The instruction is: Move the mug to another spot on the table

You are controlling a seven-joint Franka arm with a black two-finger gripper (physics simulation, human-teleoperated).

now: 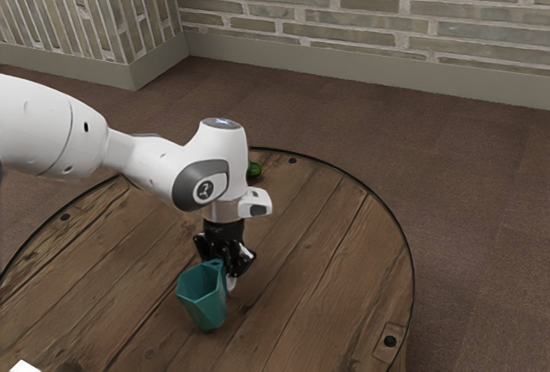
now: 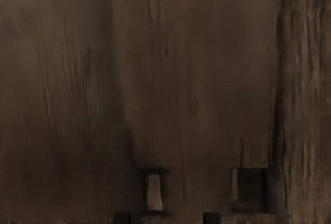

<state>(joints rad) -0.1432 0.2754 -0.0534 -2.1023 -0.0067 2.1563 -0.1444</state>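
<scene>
Round plank worktop (image 1: 331, 243) with a dark rim, standing on brown carpet, brick walls behind. The arm came in from the exterior view's left, hand pointing straight down over the worktop's middle. End effector (image 1: 225, 262) sat low, close above the wood. Teal mug (image 1: 204, 297) stood on the worktop at about 7 o'clock from the end effector, mouth up, its rim just beside the hand; contact could not be made out. The end effector was spread. A small green thing (image 1: 254, 168) lay near the worktop's 12 o'clock edge, partly behind the arm, well apart from the mug. The wrist view showed bare dark planks (image 2: 181, 79) beneath the hand.
</scene>
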